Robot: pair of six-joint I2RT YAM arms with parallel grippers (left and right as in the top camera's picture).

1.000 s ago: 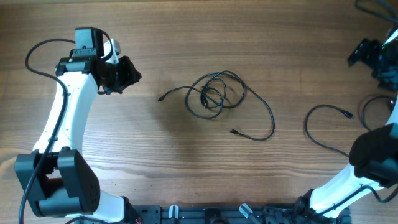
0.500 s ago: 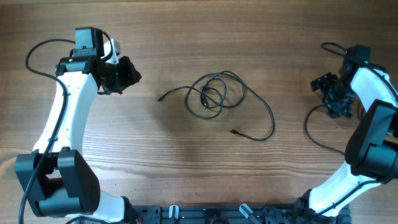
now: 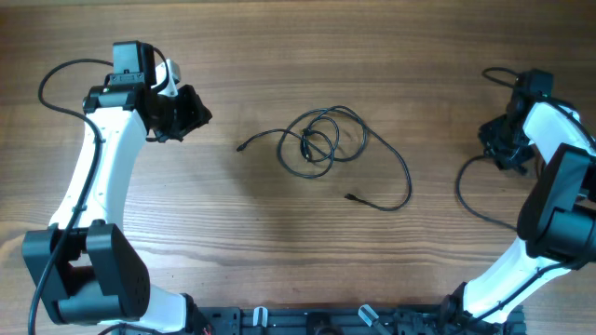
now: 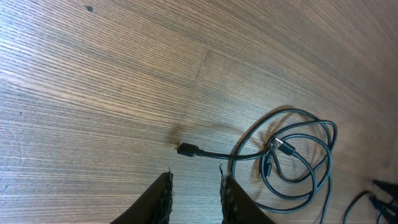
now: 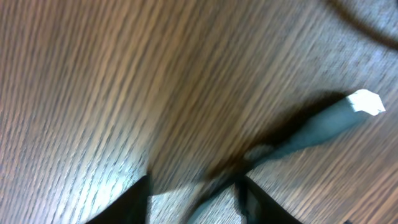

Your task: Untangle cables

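Observation:
A tangle of thin black cables (image 3: pixel 321 140) lies coiled at the table's middle, with loose ends trailing left and toward the front right. My left gripper (image 3: pixel 183 113) hovers to the left of it. In the left wrist view the left gripper (image 4: pixel 194 186) is partly open and holds nothing, just short of a black plug (image 4: pixel 186 149) that leads to the coil (image 4: pixel 292 158). A separate cable (image 3: pixel 461 191) curves at the right. My right gripper (image 3: pixel 503 147) is low over its far end. There the right gripper (image 5: pixel 196 183) stands open around a blurred cord with a pale-tipped plug (image 5: pixel 365 101).
The thicker black wires of the arms (image 3: pixel 51 79) loop at the far left and along the right edge. The black base rail (image 3: pixel 307 321) runs along the front edge. Bare wooden tabletop (image 3: pixel 233 233) surrounds the coil.
My right arm has swung in from the far right edge down onto the end of the separate cable, and its jaws have narrowed. The left arm and the coil have not moved.

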